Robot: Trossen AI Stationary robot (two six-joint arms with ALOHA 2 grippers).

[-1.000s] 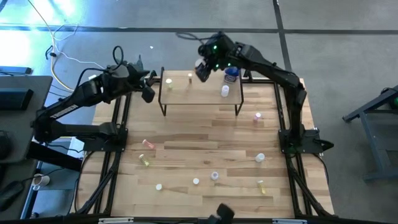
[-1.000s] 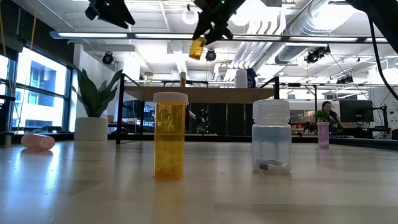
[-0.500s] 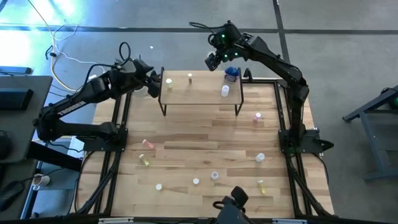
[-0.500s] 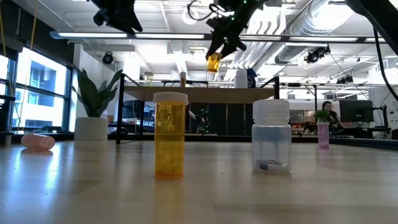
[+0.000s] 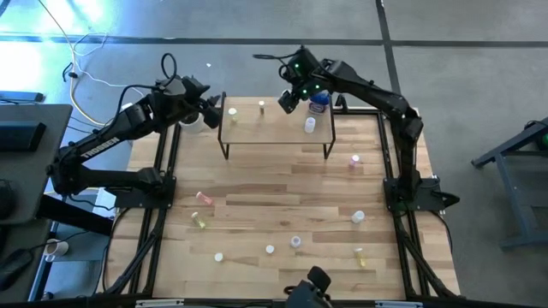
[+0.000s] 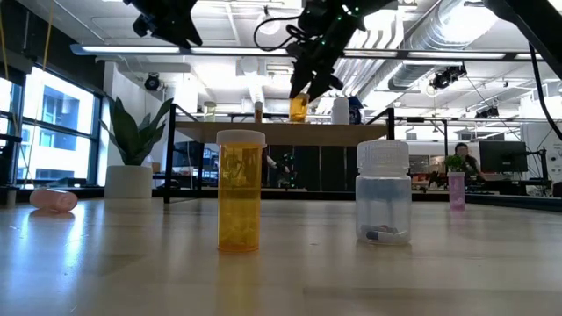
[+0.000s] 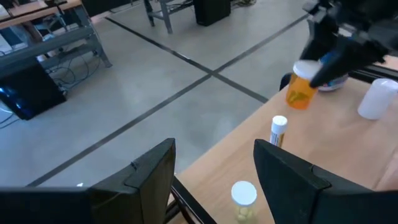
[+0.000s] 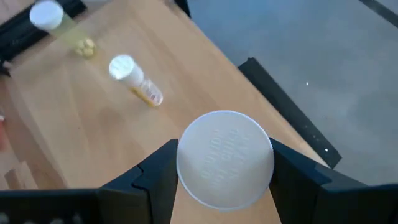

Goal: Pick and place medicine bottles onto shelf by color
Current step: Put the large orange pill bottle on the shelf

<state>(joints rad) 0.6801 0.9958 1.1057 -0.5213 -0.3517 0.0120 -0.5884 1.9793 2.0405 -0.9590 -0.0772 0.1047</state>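
Observation:
The shelf [image 5: 274, 130] of light wood on dark legs stands at the table's far middle. On it stand a yellow bottle [image 5: 232, 113], a thin vial [image 5: 262, 106], a white bottle [image 5: 310, 126] and a blue one [image 5: 318, 103]. My right gripper [image 5: 288, 102] is over the shelf's far edge, shut on an orange bottle [image 6: 299, 107] with a white cap [image 8: 225, 158]. My left gripper [image 7: 214, 168] is open and empty at the shelf's left end, near the yellow bottle [image 7: 244, 198]. My right gripper pinches the orange bottle between its two fingers [image 8: 155, 177] at the cap end [image 8: 186, 163], one finger on each side. The fingers come from above, pointing down. The bottle hangs below them, just over the shelf top; whether its base touches the board I cannot tell.
Several small bottles lie or stand on the near half of the table: pink ones [image 5: 352, 161] [image 5: 203, 197], white ones [image 5: 358, 217] [image 5: 295, 242], yellow ones [image 5: 360, 254] [image 5: 199, 222]. A potted plant [image 6: 136, 149] stands at the far left.
My right gripper has carried the orange bottle down toward the shelf's far edge and a little toward the table's right, still shut on it. My left gripper has moved slightly toward the shelf's left end.

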